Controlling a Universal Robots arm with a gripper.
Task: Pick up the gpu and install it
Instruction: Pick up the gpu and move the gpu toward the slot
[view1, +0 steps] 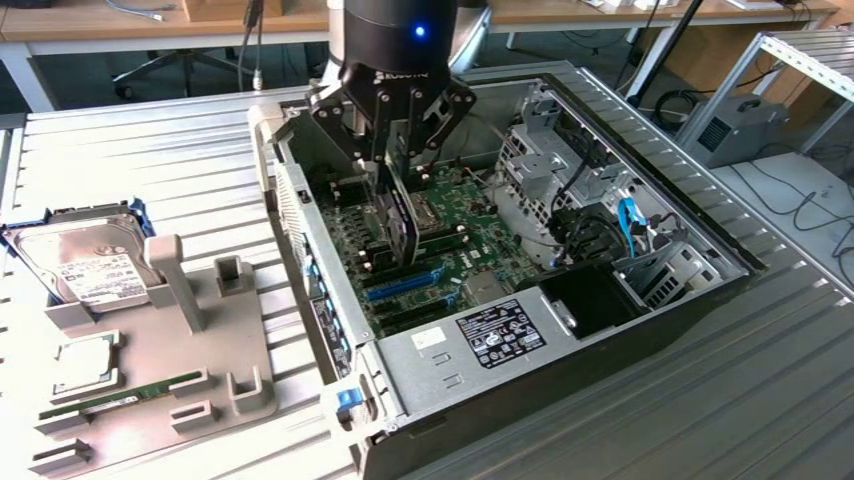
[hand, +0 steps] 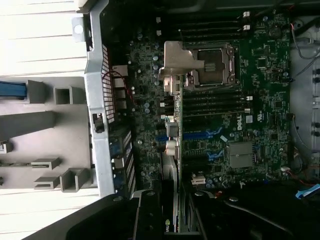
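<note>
Jaws clamped on gpu (view1: 402, 220) upper edge. Gripper (view1: 395, 165) inside PC case (view1: 304, 215). gpu hangs straight below, edge-on, lower edge well above board, turned across the PCIe slots. Not seated.

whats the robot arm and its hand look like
The arm's last segment is a glossy black cylinder with a small blue light glowing on it. Under it is a black hand with white lettering across its body, and angular, jointed black fingers with metal pins at the pivots.
</note>
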